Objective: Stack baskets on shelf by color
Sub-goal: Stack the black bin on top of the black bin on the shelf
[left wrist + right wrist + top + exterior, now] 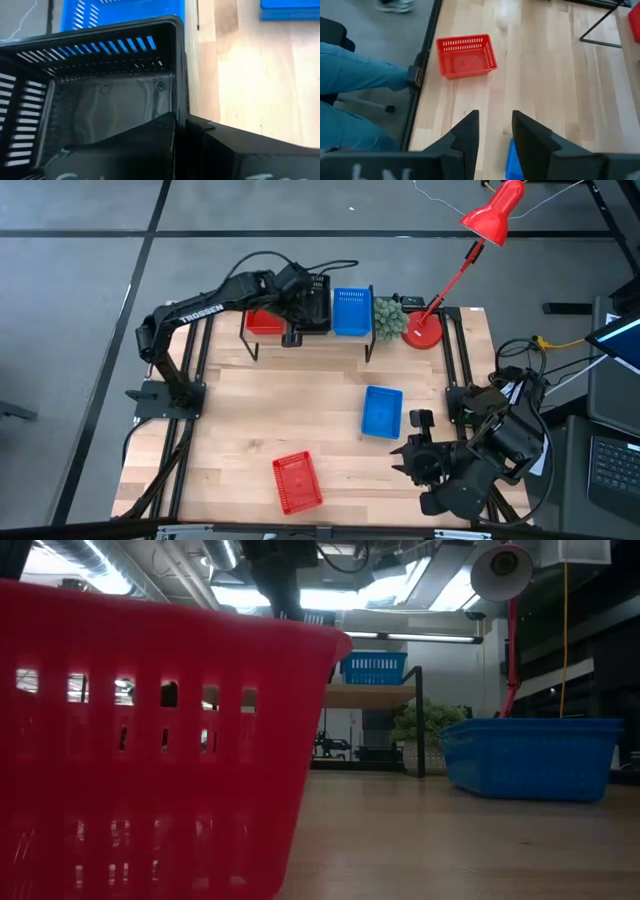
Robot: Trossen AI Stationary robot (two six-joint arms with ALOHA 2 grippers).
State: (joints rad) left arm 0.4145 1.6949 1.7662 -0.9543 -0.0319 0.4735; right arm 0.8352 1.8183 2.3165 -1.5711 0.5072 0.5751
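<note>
On the shelf (310, 343) at the table's far side, my left gripper (298, 318) is shut on a black basket (110, 100), between a red basket (264, 322) and a blue basket (352, 311). Whether the black basket rests on the board I cannot tell. Another blue basket (382, 411) and another red basket (297, 481) stand on their bottoms on the table. My right gripper (495, 130) is open, waiting near the table's near right corner, with the loose red basket (466, 55) ahead of it. In the low view that red basket (150, 740) partly hides the black one. My left gripper holds the black basket by one side wall's rim (180, 95), next to a corner. One finger (155, 135) is inside the basket and the other (215, 140) outside, with the wall pinched between them. The basket sits upright, its opening upward.
A red desk lamp has its base (424, 332) at the shelf's right end, beside a small green plant (390, 318). A person's legs in jeans (355, 75) show beyond the table's edge. Bare wood lies between the shelf and the loose baskets.
</note>
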